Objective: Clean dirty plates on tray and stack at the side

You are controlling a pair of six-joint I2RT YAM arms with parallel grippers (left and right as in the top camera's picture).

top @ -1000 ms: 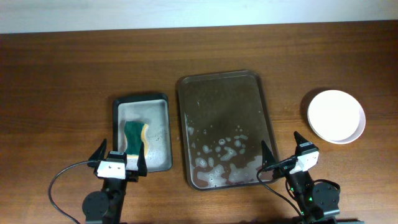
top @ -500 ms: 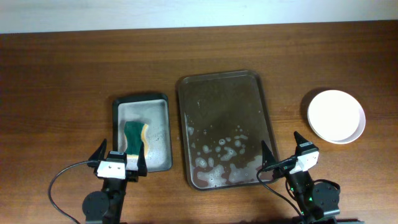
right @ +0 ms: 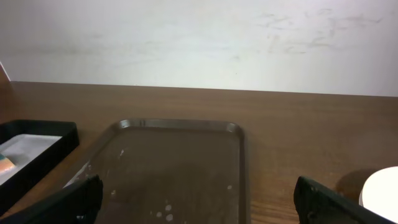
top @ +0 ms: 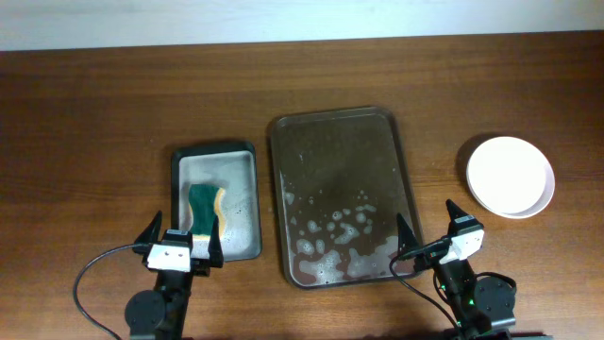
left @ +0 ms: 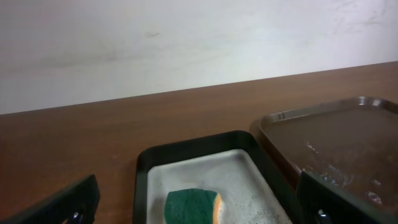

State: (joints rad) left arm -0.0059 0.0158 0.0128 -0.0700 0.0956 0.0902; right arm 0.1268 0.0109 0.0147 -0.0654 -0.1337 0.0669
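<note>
Both grippers are sitting wide open and empty at the near edge: the left gripper (top: pixel 184 233) just before the grey tray (top: pixel 241 179) where a green sponge (top: pixel 204 208) is lying, the right gripper (top: pixel 426 227) by the brown tray (top: pixel 336 127). That tray, in the middle, is holding only soap suds (top: pixel 335 246). The white plates (top: pixel 510 175) are sitting stacked farther right, looking clean. The task is looking finished, with no further grasp needed.

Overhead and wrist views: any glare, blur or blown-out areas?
Overhead: sharp, even light; white plates nearly blown out, faint sheen on the tray. Left wrist: sponge sharp, cropped at the bottom edge. Right wrist: plates overexposed at the right edge.
</note>
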